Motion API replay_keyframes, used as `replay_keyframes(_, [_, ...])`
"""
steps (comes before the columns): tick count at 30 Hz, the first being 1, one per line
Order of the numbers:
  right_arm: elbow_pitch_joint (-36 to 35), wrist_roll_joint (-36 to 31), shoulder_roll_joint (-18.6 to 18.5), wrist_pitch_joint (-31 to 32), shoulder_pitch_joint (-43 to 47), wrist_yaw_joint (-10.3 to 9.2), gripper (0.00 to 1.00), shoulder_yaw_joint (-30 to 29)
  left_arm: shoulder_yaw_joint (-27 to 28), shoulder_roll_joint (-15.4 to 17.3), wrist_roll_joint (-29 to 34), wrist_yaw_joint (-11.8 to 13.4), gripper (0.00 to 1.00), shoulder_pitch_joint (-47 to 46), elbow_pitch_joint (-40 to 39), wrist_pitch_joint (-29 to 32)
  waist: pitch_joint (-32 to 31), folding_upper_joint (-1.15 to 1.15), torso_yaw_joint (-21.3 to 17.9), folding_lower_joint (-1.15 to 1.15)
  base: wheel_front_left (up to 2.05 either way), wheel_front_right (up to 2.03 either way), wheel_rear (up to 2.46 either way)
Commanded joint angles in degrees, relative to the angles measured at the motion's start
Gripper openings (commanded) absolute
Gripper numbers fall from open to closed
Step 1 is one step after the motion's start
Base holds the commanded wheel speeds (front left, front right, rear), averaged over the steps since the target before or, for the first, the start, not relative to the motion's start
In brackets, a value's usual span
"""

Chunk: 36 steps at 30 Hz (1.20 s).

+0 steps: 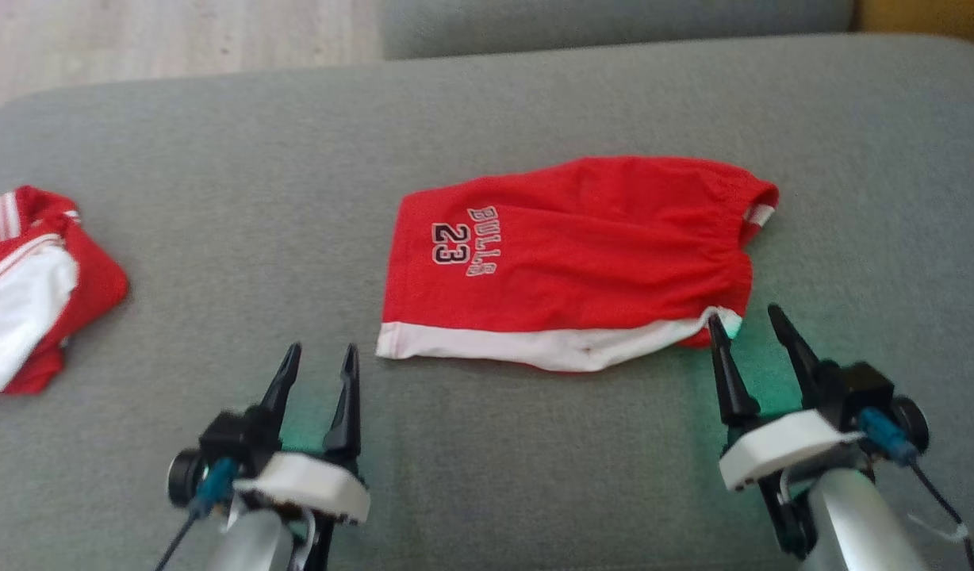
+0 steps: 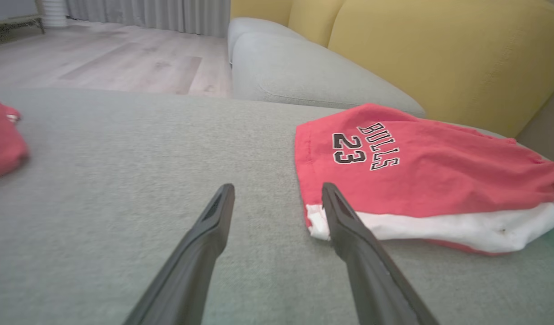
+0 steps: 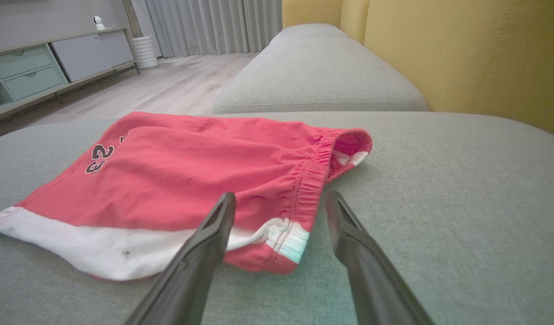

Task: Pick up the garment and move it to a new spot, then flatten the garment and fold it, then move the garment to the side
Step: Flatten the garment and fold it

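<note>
Well, far on the left lay another red and white cloth (image 1: pixel 35 293), bunched up. Next came the left gripper (image 1: pixel 322 349), its jaws wide apart and holding nothing. Beside it, in the middle of the grey cushion (image 1: pixel 217 159), lay the red shorts (image 1: pixel 566 262), flat. They looked soft, light and floppy, so the near corners seemed best to pinch. The right gripper (image 1: pixel 742 313) sat at the stretchy waist corner, jaws apart and empty too. Behind were a wooden floor (image 2: pixel 123 63) and a yellow sofa back (image 2: pixel 439 54).
</note>
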Motion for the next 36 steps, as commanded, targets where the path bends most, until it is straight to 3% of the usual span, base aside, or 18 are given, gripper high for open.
replay_keyframes(1, [-1.9, 0.3, -0.1, -0.7, -2.6, -0.04, 1.00, 1.6, 0.6, 0.1, -1.3, -0.4, 1.00, -2.9, 0.4, -0.3, 1.8, 0.00, -1.8, -0.01, 0.00, 0.00, 0.00])
replay_keyframes(10, [-2.8, 0.1, -0.1, -0.7, -4.4, -0.04, 1.00, 1.0, -3.1, 0.1, -6.2, -1.3, 1.00, -8.2, 8.5, -0.3, 4.8, 0.00, -5.4, -0.01, 0.00, 0.00, 0.00])
replay_keyframes(23, [-3.1, 1.0, -0.1, -0.7, -4.9, -0.04, 1.00, 0.8, -4.3, 0.1, -7.3, -1.7, 1.00, -9.6, 9.9, -0.3, 5.9, 0.00, -6.3, -0.01, 0.00, 0.00, 0.00])
replay_keyframes(25, [-3.0, 1.3, -0.1, -0.7, -5.0, -0.04, 1.00, 0.9, -4.4, 0.1, -7.3, -1.7, 0.71, -9.8, 10.1, -0.3, 5.9, 0.00, -6.2, -0.01, 0.00, 0.00, 0.00])
replay_keyframes(26, [-3.0, 1.4, -0.1, -0.7, -5.0, -0.04, 1.00, 0.9, -4.4, 0.1, -7.3, -1.7, 0.62, -9.9, 10.2, -0.3, 6.0, 0.00, -6.2, -0.01, 0.00, 0.00, 0.00])
replay_keyframes(28, [-2.8, 1.6, -0.1, -0.7, -5.2, -0.04, 1.00, 1.0, -4.6, 0.1, -7.1, -1.8, 0.17, -10.2, 10.7, -0.3, 6.0, 0.00, -6.2, -0.01, 0.00, 0.00, 0.00])
replay_keyframes(30, [-2.5, 1.8, -0.1, -0.7, -5.4, -0.04, 1.00, 1.0, -4.6, 0.1, -7.1, -1.8, 0.00, -10.3, 11.1, -0.3, 5.9, 0.00, -6.1, -0.01, 0.00, 0.00, 0.00])
replay_keyframes(36, [-1.3, 2.8, -0.1, -0.7, -5.1, -0.04, 1.00, 2.2, -3.4, 0.1, -6.4, -1.8, 0.00, -9.2, 8.8, -0.3, 5.2, 0.00, -5.5, -0.01, 0.00, 0.00, 0.00])
